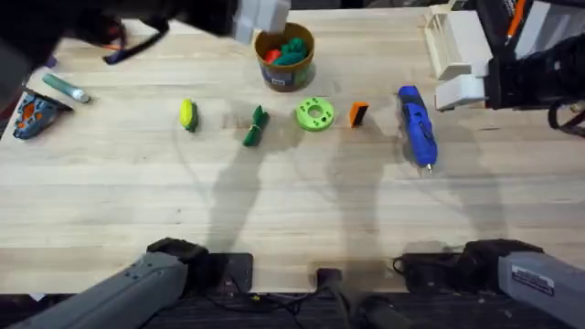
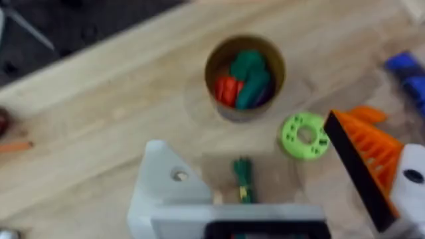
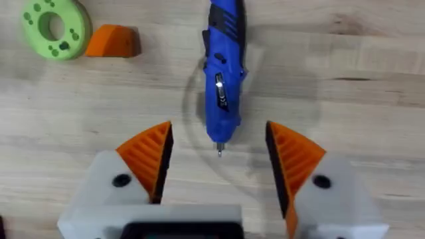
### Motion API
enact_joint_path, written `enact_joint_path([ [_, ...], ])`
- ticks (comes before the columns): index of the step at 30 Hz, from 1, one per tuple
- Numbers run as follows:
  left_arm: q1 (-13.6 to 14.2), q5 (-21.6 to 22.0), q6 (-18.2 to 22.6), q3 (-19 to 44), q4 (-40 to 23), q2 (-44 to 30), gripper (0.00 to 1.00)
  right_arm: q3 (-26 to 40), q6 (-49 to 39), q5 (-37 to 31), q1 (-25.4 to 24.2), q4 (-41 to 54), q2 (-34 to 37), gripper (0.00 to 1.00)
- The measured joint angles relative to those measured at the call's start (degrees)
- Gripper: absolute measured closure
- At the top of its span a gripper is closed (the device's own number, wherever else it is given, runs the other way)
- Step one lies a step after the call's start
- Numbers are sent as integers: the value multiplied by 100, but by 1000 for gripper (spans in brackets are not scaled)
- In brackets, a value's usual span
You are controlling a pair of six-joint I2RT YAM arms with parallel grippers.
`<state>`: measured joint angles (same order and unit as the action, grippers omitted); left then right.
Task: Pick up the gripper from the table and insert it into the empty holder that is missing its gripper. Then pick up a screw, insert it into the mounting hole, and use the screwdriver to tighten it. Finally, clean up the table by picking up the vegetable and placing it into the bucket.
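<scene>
The small orange gripper [image 1: 358, 113] [image 3: 114, 41] lies on the table between a green disc [image 1: 314, 114] and the blue screwdriver [image 1: 416, 125] [image 3: 222, 73]. My left gripper [image 1: 260, 18] [image 2: 246, 143] hovers open near the bucket [image 1: 285, 57] [image 2: 246, 76]. One of its fingers is the bare white holder [image 2: 166, 182]; the other carries an orange pad. A green vegetable [image 1: 256, 126] [image 2: 244, 179] lies below it, and a yellow one [image 1: 187, 114] farther left. My right gripper [image 1: 454, 71] [image 3: 218, 133] is open, empty, above the screwdriver's tip.
The bucket holds red and green vegetables. A blue-and-orange object [image 1: 37, 114] and a grey-green stick [image 1: 66, 87] lie at the far left. The table's far edge [image 2: 99, 50] runs just behind the bucket. Bare wood fills the near half of the table [image 1: 292, 210].
</scene>
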<state>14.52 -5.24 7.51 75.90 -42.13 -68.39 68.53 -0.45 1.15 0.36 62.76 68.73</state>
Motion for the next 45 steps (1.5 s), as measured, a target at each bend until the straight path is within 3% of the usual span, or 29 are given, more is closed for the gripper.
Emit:
enact_joint_path([
  [7, -25, -169, 0, -545, 1477, 901, 15, 0, 0, 0, 0, 0, 0, 204],
  [11, -260, -273, 0, -1532, 2751, 1413, 15, 0, 2, 0, 0, 2, 0, 204],
  [16, -725, -564, -5, -2876, 3788, 2040, 14, 0, 1, 0, 0, 0, 0, 205],
  [23, -1585, -1147, -341, -4190, 4315, 3164, 14, 0, 2, 0, 0, 0, 0, 205],
  [27, -1834, -1485, -422, -4805, 4420, 3900, 14, 0, 2, 0, 0, 2, 0, 203],
  [37, -1829, -2334, -624, -6605, 5084, 5463, 15, 0, 2, 0, 0, 2, 0, 205],
  [45, -1810, -2949, -952, -7386, 5097, 6506, 15, 0, 0, 0, 0, 2, 0, 205],
])
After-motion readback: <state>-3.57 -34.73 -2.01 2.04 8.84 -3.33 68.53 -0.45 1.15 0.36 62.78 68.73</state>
